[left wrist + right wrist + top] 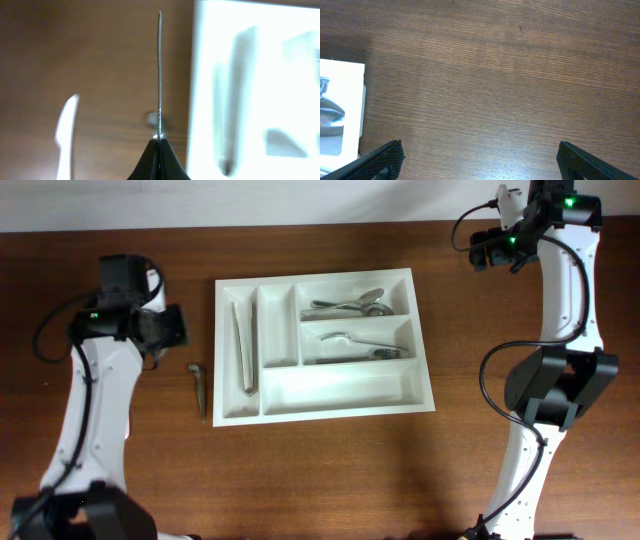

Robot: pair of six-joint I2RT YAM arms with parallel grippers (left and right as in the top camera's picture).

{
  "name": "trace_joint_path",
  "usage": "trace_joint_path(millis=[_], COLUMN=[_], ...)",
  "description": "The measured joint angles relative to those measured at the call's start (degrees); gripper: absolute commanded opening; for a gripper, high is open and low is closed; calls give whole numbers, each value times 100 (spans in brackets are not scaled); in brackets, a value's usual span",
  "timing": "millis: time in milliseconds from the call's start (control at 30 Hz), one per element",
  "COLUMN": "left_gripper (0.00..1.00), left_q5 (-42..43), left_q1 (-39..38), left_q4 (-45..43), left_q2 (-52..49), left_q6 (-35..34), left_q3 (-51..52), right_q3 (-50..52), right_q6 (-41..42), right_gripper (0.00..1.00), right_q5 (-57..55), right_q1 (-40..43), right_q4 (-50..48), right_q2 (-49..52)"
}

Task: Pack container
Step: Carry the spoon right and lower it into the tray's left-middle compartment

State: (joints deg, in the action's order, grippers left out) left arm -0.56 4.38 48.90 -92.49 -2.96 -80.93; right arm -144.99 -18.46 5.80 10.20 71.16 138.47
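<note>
The container [340, 389] is a large white cutlery tray in the middle of the table. Its left upright slot holds knives [246, 345], its top right slot spoons [347, 305], and its middle right slot forks [355, 348]. My left gripper [168, 328] hovers left of the tray. In the left wrist view it [159, 142] is shut on a thin metal utensil [159, 75] seen edge-on, with the blurred tray [280, 30] to its right. My right gripper [493, 250] is open and empty [480, 160] over bare wood, right of the tray's corner [340, 100].
One loose metal utensil [199, 389] lies on the wood just left of the tray, and shows blurred in the left wrist view [65, 135]. The tray's long bottom compartment and second upright slot [273, 330] hold nothing.
</note>
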Motion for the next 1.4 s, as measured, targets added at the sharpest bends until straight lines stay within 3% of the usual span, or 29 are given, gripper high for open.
trace_joint_path(millis=[267, 667, 900, 1400], left_gripper=[2, 2, 2, 2], left_q5=[671, 767, 769, 765], left_q1=[-1010, -2013, -2256, -2273], left_q4=[61, -501, -612, -1832], left_q2=[146, -203, -940, -1694], left_q6=[492, -210, -361, -616], left_q3=[-31, -31, -31, -31], right_q3=[0, 0, 0, 0], right_q6=[4, 7, 2, 4], right_gripper=[99, 98, 99, 99], right_q5=[0, 0, 0, 0], right_q1=[0, 0, 0, 0], right_q4=[0, 2, 0, 0], right_q2=[0, 0, 0, 0])
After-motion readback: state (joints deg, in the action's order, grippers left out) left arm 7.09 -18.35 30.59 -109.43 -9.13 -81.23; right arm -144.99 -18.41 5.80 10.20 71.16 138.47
